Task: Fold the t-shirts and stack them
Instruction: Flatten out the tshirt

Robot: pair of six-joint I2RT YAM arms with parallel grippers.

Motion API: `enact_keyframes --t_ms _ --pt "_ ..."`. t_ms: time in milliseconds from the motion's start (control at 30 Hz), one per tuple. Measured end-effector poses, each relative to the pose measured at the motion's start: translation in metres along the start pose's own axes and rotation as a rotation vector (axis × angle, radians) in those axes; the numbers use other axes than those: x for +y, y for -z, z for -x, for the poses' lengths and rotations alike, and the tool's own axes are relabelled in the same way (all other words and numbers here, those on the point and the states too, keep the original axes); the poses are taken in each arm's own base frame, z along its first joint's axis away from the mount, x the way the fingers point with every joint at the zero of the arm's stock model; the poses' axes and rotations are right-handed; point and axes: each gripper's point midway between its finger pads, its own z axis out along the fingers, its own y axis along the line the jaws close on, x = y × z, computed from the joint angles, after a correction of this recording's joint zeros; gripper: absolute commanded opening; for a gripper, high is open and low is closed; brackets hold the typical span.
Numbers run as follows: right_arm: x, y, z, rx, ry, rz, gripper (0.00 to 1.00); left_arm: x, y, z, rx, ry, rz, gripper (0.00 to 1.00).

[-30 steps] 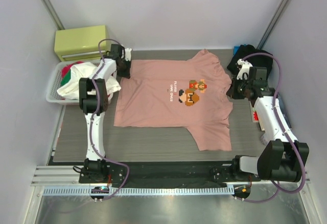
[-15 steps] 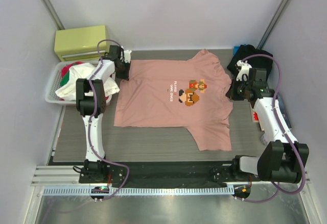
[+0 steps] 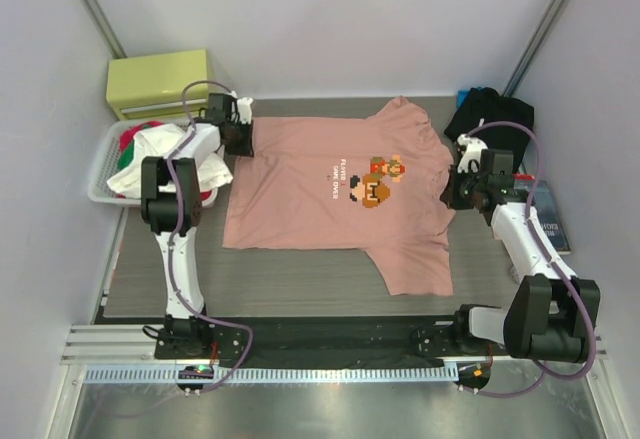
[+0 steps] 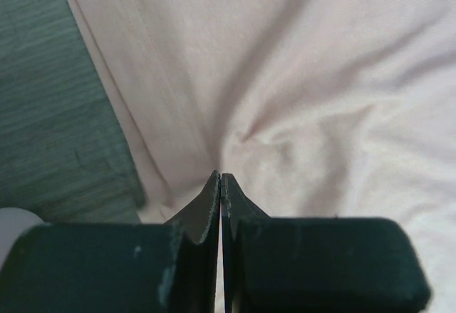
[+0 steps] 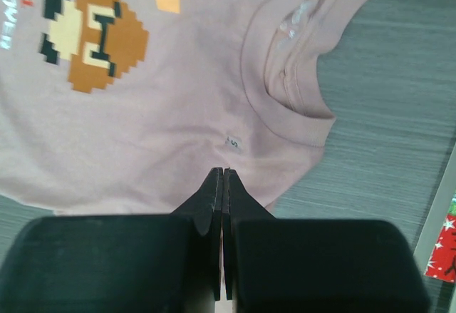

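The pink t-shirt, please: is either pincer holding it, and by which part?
Neither is holding the pink t-shirt: left pincer above a hem corner, right pincer above the shoulder edge beside the collar.

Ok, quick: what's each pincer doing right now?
Left pincer: closed, empty, above the salmon-pink t-shirt's hem corner.
Right pincer: closed, empty, above the same shirt's shoulder edge.

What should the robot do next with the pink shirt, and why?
Probably take hold of its edge to start a fold. The shirt lies spread flat. The left gripper is shut and empty. The right gripper is shut at the shirt's edge beside the collar.
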Motion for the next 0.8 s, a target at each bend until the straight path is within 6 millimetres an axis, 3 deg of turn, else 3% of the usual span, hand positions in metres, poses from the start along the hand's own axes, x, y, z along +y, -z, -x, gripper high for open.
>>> enact_keyframes --t_ms 100,200,267,333,367,467,533,600,667,800 --pt "-0.004 -0.014 -0.029 0.049 -0.003 -0.009 0.01 -0.011 0.022 0.011 -0.044 0.026 -0.019 0.00" --pt "-0.004 -0.024 -0.048 0.101 -0.013 0.001 0.01 -0.020 0.062 0.052 -0.172 0.010 -0.007 0.01" --pt "-0.004 -0.027 -0.053 0.117 -0.013 0.007 0.01 -0.024 0.114 0.090 -0.322 -0.013 0.033 0.01" --pt "-0.004 -0.027 -0.050 0.106 -0.006 0.008 0.01 -0.028 0.188 0.128 -0.515 -0.027 0.072 0.01" --pt "-0.004 -0.028 -0.048 0.094 -0.001 0.008 0.01 -0.034 0.236 0.147 -0.637 -0.035 0.090 0.02" --pt "-0.004 -0.029 -0.043 0.075 0.005 0.009 0.01 -0.053 0.336 0.168 -0.874 -0.065 0.119 0.01" --pt "-0.004 -0.030 -0.041 0.067 0.007 0.011 0.01 -0.060 0.367 0.164 -0.942 -0.076 0.144 0.01" --pt "-0.003 -0.029 -0.040 0.064 0.008 0.014 0.01 -0.058 0.375 0.155 -0.952 -0.077 0.178 0.01" --pt "-0.003 -0.029 -0.039 0.059 0.009 0.016 0.01 -0.052 0.362 0.139 -0.897 -0.070 0.203 0.01" --pt "-0.002 -0.023 -0.030 0.025 0.020 0.014 0.01 -0.042 0.300 0.072 -0.660 -0.033 0.194 0.01"
